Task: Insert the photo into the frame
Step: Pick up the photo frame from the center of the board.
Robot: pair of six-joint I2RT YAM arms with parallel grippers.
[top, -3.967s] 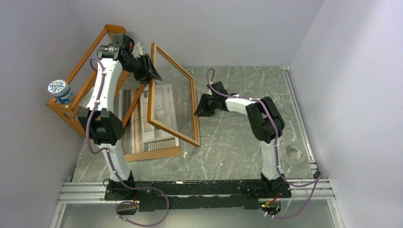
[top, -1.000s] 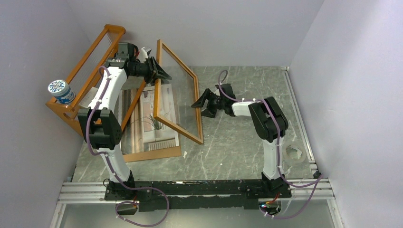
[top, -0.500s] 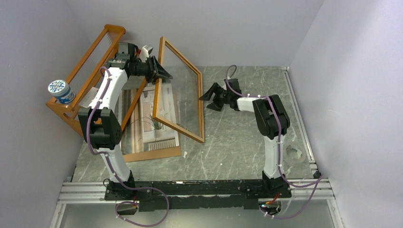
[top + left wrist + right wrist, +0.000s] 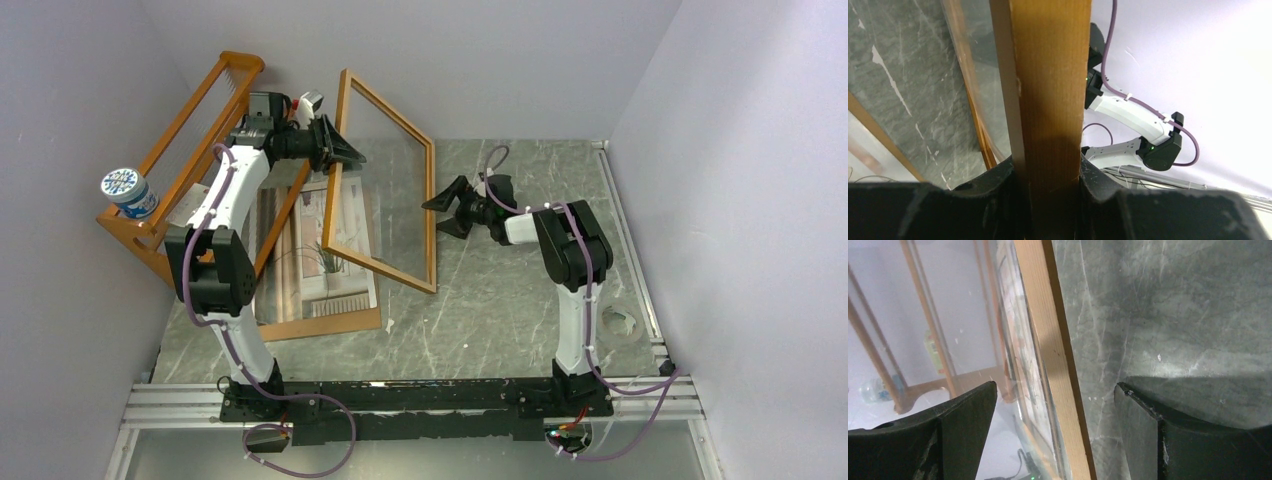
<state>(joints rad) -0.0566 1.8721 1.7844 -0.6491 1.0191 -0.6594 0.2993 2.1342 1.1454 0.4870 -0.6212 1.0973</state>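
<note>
My left claw point(image 4: 1050, 175) clamping thin orange-brown wooden frame point(image 4: 378, 270) over grey marble tabletop point(image 4: 500, 300), my right claw point(image 4: 438, 217) wide (straddling its rail), pale lilac walls point(image 4: 450, 50)

frame point(image 4: 380, 268) tilted over photo point(image 4: 310, 275) | photo seemingly on board point(image 4: 330, 325) | rack point(image 4: 135, 238) left | frame edge between right tool point(image 4: 1055, 386) jaws

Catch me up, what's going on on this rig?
The left gripper clamps the frame by its left rail, holding it tilted up. The right gripper is open, fingers either side of the opposite rail. The photo lies flat on the brown backing board underneath, not yet in the frame.
</note>
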